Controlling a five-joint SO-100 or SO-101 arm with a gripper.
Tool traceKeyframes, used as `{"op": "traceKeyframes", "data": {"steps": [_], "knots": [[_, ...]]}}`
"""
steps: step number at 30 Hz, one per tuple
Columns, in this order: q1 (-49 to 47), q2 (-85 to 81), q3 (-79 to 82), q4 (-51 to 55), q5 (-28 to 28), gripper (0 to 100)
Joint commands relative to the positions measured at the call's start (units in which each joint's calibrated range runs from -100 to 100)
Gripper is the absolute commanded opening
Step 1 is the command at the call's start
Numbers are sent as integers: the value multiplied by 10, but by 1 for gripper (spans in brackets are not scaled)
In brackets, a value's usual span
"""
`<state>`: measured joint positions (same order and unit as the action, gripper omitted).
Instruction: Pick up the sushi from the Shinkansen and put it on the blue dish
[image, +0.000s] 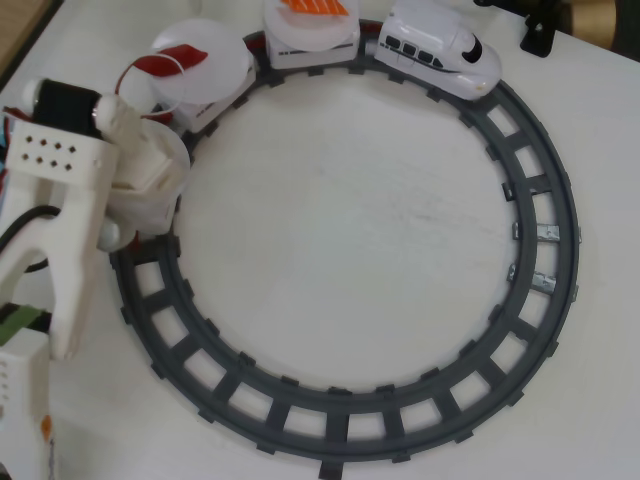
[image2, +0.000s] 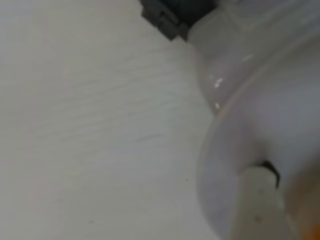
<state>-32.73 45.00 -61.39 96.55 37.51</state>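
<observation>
Sushi handling is easier to judge after looking at the whole scene. The white table (image: 340, 230) carries a grey ring of track (image: 330, 420). The arm (image: 60, 230) comes in from the left of the overhead view, and its gripper (image: 150, 180) hangs over a white plate (image: 178, 150) on the track. If the claw is open or closed cannot be told: the overhead view hides the fingers, and the wrist view shows only one blurred fingertip (image2: 257, 210) close against the plate rim (image2: 220, 150).

The Shinkansen (image: 440, 50) stands at the top right of the ring. The car just behind it bears another plate (image: 310, 35) with the sushi (image: 315, 10), orange-and-white striped and cut off by the picture edge, so no tail is visible. The next car holds a red piece (image: 180, 55). An orange blur in the corner of the wrist view cannot be identified. The blue dish is not in view.

The sushi is probably light, stiff, smooth plastic, so it may slip or tip. A hold low across its narrow sides looks safest, without pressing on the loose plate.
</observation>
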Motion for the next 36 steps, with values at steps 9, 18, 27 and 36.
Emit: {"op": "traceKeyframes", "data": {"steps": [9,18,27,36], "knots": [[-21,-5,-179,23,-23,3],[-40,-87,-129,27,-27,3],[-84,-218,74,27,-49,3],[-166,-246,191,27,-97,3]]}}
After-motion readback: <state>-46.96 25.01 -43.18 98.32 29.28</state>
